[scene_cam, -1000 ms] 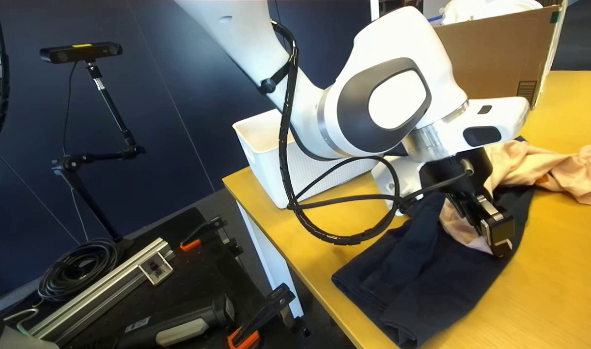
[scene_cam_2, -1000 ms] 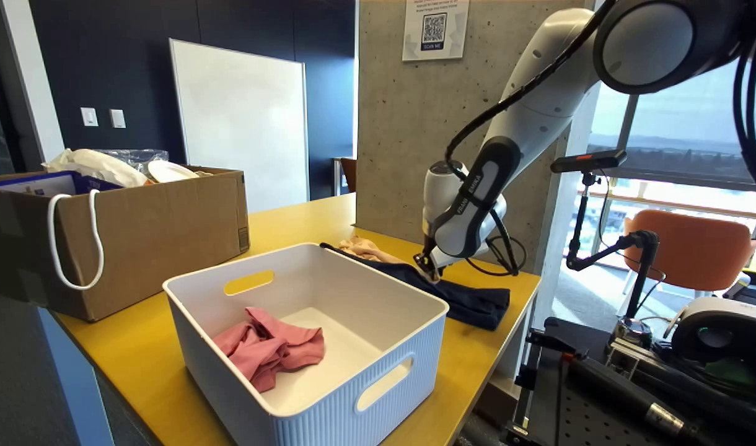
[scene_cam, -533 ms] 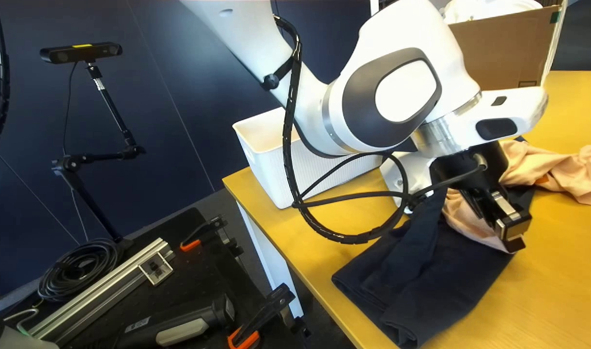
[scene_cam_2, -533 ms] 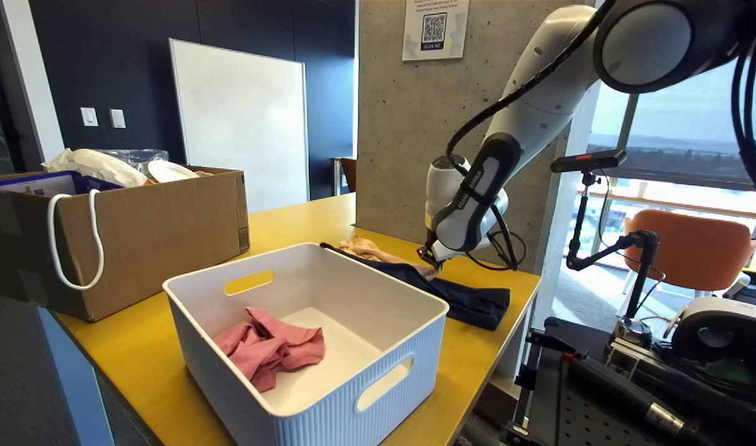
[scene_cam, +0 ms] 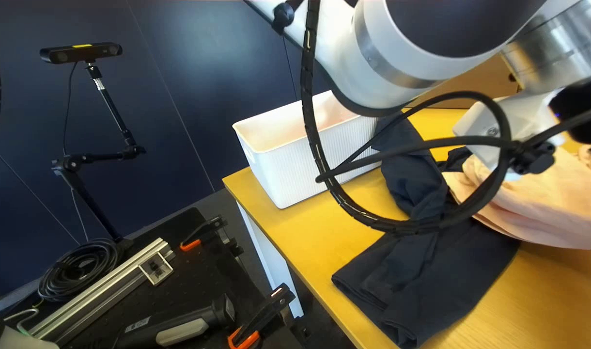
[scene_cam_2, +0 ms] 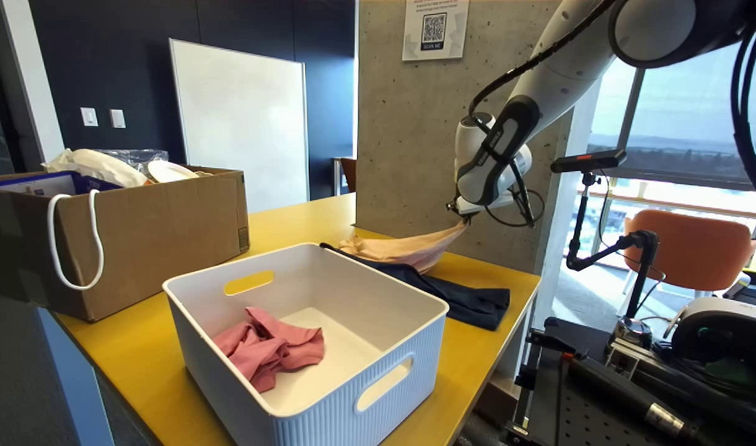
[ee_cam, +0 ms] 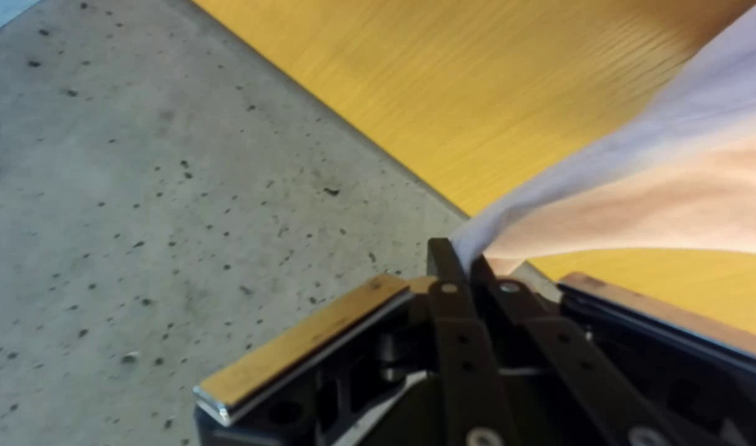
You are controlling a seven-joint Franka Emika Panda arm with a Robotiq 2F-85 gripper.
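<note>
Peach cloth (scene_cam_2: 409,248) is pinched in the jaws, which stand raised over the desk (scene_cam_2: 297,217), behind and to the right of the bin (scene_cam_2: 322,427) as an exterior view shows it. In the wrist view the jaws are drawn together, with a gathered tip of the cloth between their ends. From that tip the peach cloth widens and slopes down to a bunch low behind the bin.

Navy cloth (scene_cam_2: 471,303), visible in both exterior views, lies on the desk beside the bin, one length of it running close to the bin's wall; whether it touches the wall cannot be told. Pink cloth (scene_cam_2: 272,353) lies crumpled on the bin's floor, toward the side nearest the box (scene_cam_2: 167,235). That box is brown and sits left of the bin and a little behind it, with wrappings (scene_cam_2: 105,166) showing over its rim and a white cord (scene_cam_2: 100,248) looping down its side.

Farther behind the bin are a concrete pillar (scene_cam_2: 390,148) bearing a poster (scene_cam_2: 437,28), and a whiteboard (scene_cam_2: 241,124). Well to the right of the bin, past the desk's edge, are a camera (scene_cam_2: 588,162) on a jointed stand (scene_cam_2: 644,266) and an orange chair (scene_cam_2: 688,248).
</note>
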